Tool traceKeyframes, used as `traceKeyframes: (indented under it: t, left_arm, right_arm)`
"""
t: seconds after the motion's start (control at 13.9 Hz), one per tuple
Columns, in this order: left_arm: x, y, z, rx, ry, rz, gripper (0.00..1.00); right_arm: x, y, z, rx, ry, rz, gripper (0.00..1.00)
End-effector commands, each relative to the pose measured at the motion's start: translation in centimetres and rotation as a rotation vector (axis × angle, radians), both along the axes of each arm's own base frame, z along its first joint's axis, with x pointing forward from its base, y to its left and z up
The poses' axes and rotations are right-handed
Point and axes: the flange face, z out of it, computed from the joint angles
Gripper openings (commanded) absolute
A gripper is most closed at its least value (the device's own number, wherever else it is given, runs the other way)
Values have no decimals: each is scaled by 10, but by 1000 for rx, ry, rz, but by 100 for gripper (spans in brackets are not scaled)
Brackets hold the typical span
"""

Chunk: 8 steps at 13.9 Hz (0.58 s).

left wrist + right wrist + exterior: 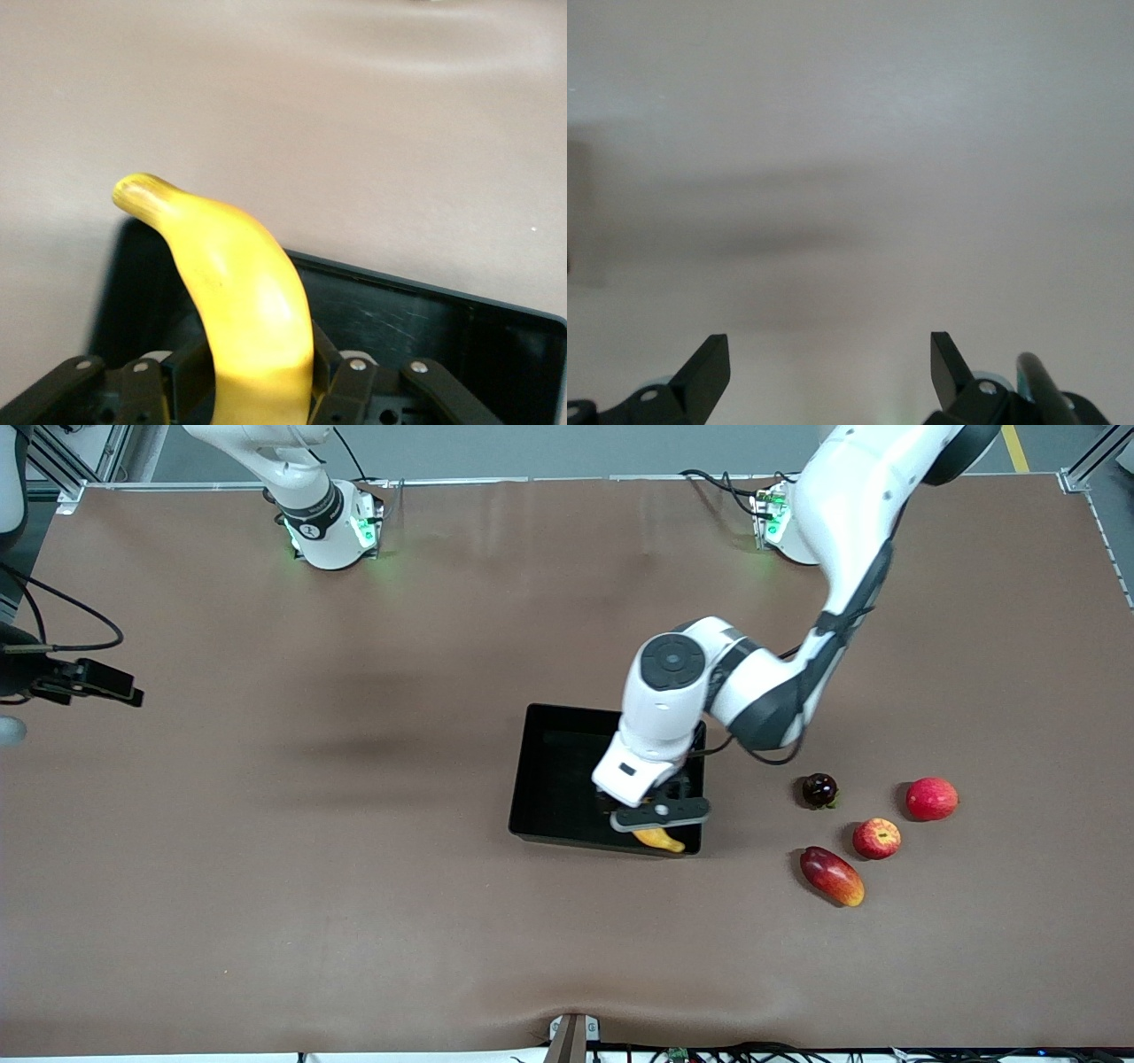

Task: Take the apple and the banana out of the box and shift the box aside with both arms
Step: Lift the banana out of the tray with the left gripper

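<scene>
- Left gripper: positioned over the black tray, at the corner of the tray nearest the front camera on the left arm's end. Fingers are clamped on the banana.
- Banana: held at one end between the fingers; in the left wrist view its free tip extends past the tray wall and over the table. In the front view only a short yellow portion shows beneath the gripper, at the tray's nearer wall.
- Black tray: resting on the brown table near its middle, upright, partly covered by the left arm.
- Streaked apple: on the table toward the left arm's end, well apart from the tray.
- Other fruit around the apple: mango nearer the front camera, plain red fruit and small dark fruit farther from it. None touch.
- Right gripper: fingers spread wide, holding nothing, over bare table. The right arm is moving.
</scene>
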Motion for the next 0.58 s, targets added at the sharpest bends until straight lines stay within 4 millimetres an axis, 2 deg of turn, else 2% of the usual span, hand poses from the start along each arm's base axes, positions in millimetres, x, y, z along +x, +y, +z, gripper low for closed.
traceKeyframes:
  t: [0.0,0.22,0.36,0.5]
  left_arm:
    - [24,65,25,-2,44,-17,0]
    - [47,142,37,74,92,-159,0]
    - [62,193,41,111,105,-255,0]
    - [76,249,36,136,120,-346,0]
  right_arm:
    - [12,15,-15,105,14,-1,100]
    - [21,17,-41,146,53,-11,100]
    - [33,14,-73,152,89,-19,100]
    - [40,28,-79,210,76,-20,100]
